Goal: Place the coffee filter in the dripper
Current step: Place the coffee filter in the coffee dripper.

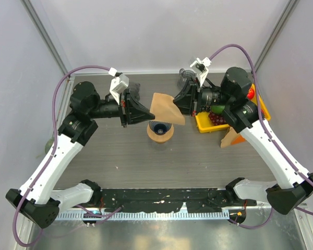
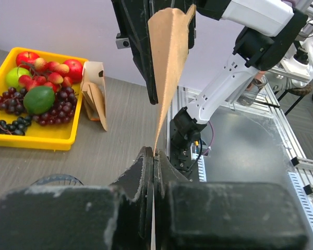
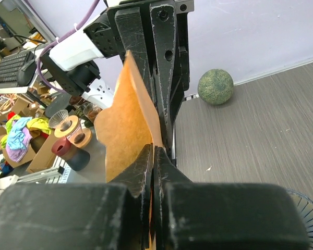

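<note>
The brown paper coffee filter (image 1: 166, 108) hangs in the air between both grippers, high above the dripper (image 1: 160, 130), a dark cone in a wooden ring on the table. My left gripper (image 1: 148, 112) is shut on the filter's left edge; in the left wrist view the filter (image 2: 169, 62) rises edge-on from the closed jaws (image 2: 155, 155). My right gripper (image 1: 176, 102) is shut on the right edge; in the right wrist view the filter (image 3: 128, 130) stands in its closed jaws (image 3: 153, 151). A dark ribbed rim (image 3: 309, 208) shows at the lower right there.
A yellow tray (image 1: 202, 125) of fruit sits right of the dripper, also in the left wrist view (image 2: 36, 141). A cardboard filter holder (image 1: 230, 138) (image 2: 95, 94) stands beside it. A glass vessel (image 1: 185, 77) is at the back. A green ball (image 3: 215, 87) lies by the wall.
</note>
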